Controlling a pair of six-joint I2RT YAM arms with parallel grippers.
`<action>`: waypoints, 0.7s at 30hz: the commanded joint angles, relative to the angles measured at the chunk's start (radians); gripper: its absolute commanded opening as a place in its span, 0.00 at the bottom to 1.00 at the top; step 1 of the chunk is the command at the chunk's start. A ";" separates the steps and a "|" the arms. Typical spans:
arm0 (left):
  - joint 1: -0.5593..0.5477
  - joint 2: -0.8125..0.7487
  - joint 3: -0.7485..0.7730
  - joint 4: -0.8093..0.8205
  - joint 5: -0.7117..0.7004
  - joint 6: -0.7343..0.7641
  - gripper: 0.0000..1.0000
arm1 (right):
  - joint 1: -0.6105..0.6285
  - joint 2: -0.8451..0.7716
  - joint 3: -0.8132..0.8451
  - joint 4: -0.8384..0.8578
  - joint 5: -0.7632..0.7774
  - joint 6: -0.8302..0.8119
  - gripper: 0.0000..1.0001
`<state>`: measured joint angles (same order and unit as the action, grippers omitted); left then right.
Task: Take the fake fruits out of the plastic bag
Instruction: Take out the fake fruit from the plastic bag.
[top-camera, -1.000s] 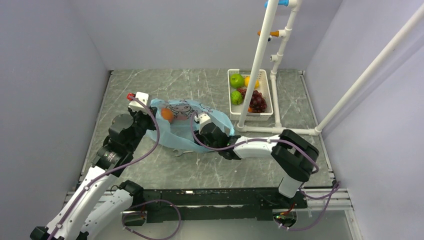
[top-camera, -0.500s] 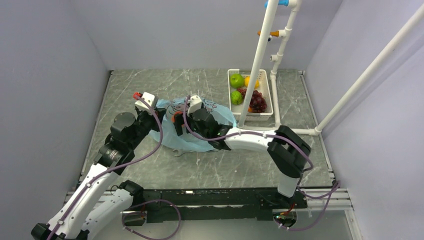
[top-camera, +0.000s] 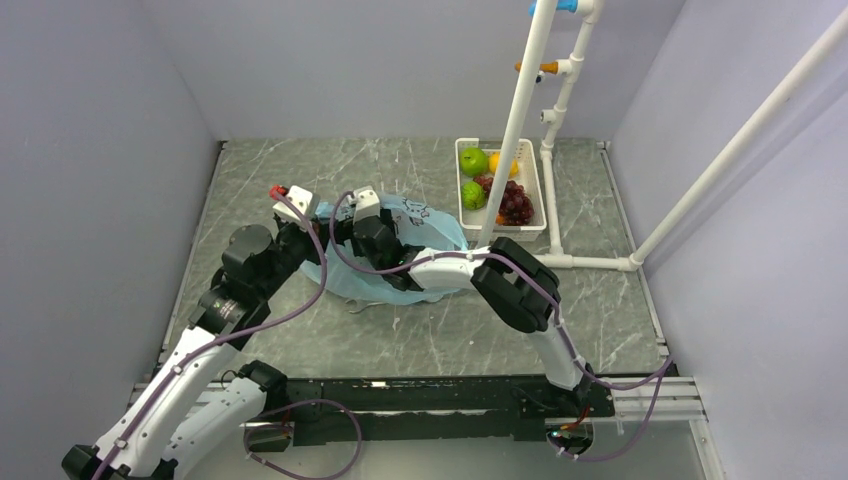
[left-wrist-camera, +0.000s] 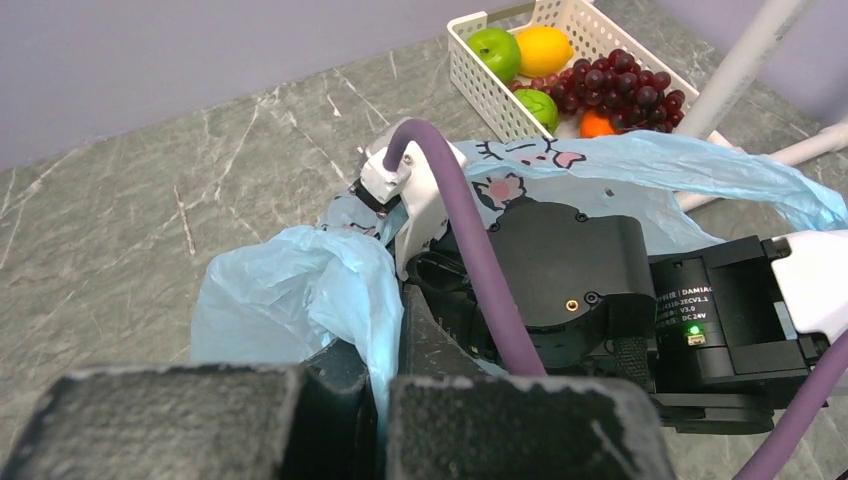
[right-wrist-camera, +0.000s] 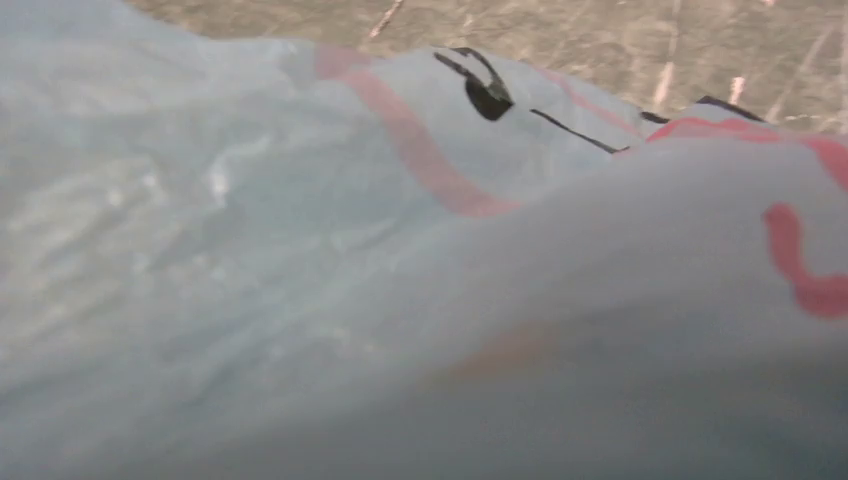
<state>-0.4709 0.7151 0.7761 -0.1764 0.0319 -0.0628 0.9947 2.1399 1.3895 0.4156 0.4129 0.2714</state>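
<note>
The light blue plastic bag (top-camera: 432, 226) lies crumpled mid-table, cartoon print up. My left gripper (top-camera: 308, 232) is shut on the plastic bag's left edge; in the left wrist view the film (left-wrist-camera: 300, 290) is pinched between the fingers of the left gripper (left-wrist-camera: 385, 345). My right gripper (top-camera: 352, 243) reaches left into the bag beside the left one, and its fingers are hidden. The right wrist view shows mostly bag film (right-wrist-camera: 300, 200) with a faint orange smear (right-wrist-camera: 500, 350) behind it. Fake fruits lie in a white basket (top-camera: 533, 170): a green apple (top-camera: 473, 160) and grapes (top-camera: 515, 204).
A white pipe frame (top-camera: 518, 120) rises just right of the basket, with a base bar (top-camera: 560, 262) running along the table behind the right arm. Grey walls close the table on three sides. The right wrist body (left-wrist-camera: 570, 290) fills the left wrist view's centre.
The right arm has swung left across the bag to the left gripper, covering the orange fruit that showed through the film. The left gripper has edged right, still holding the bag.
</note>
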 joint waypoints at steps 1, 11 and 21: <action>-0.006 -0.018 0.011 0.035 -0.006 0.018 0.00 | -0.003 0.032 0.020 -0.034 0.116 -0.037 0.99; -0.006 -0.003 0.016 0.032 0.000 0.015 0.00 | -0.009 0.065 -0.044 -0.038 0.188 -0.118 0.99; -0.006 0.021 0.023 0.026 -0.002 0.018 0.00 | -0.023 0.050 -0.102 0.000 0.246 -0.180 0.99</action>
<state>-0.4728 0.7307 0.7761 -0.1875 0.0242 -0.0589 0.9802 2.2028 1.3220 0.3904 0.6231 0.1318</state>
